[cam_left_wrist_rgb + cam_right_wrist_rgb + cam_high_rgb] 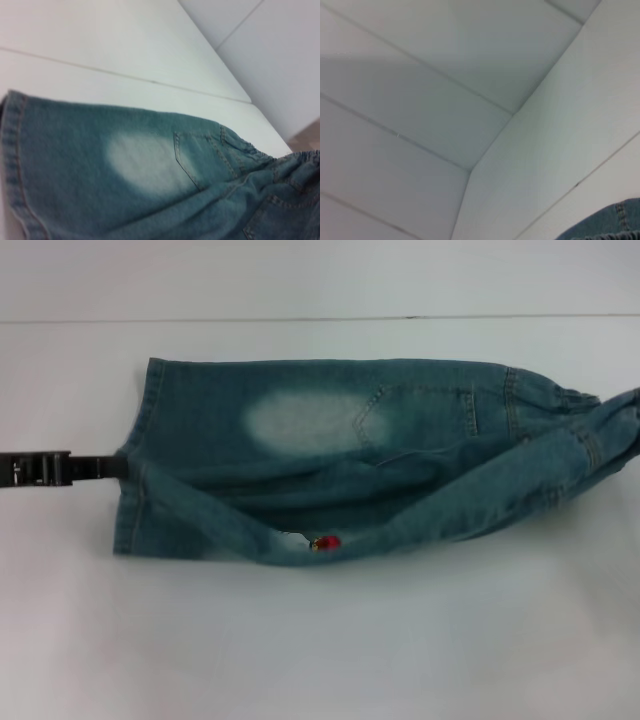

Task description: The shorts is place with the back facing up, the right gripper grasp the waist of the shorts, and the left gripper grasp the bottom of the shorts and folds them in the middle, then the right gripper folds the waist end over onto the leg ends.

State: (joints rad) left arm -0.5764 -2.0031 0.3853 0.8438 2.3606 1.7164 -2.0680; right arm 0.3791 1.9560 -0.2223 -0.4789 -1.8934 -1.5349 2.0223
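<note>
The shorts (330, 455) lie across the white table, doubled lengthwise, with a pale bleached patch (300, 423) and a back pocket (420, 415) facing up. A red-orange bit of embroidery (328, 542) peeks out at the near folded edge. My left gripper (122, 466) reaches in from the left above the table and is shut on the bottom of the shorts (135, 475). The puckered waist of the shorts (585, 405) is bunched and raised at the right edge of the head view. The right gripper is out of view; its wrist view shows only a corner of the shorts (610, 225).
The white table (320, 640) stretches bare in front of the shorts, with a seam line (300, 319) behind them. In the left wrist view the table's far edge (225, 95) drops off beside a pale wall.
</note>
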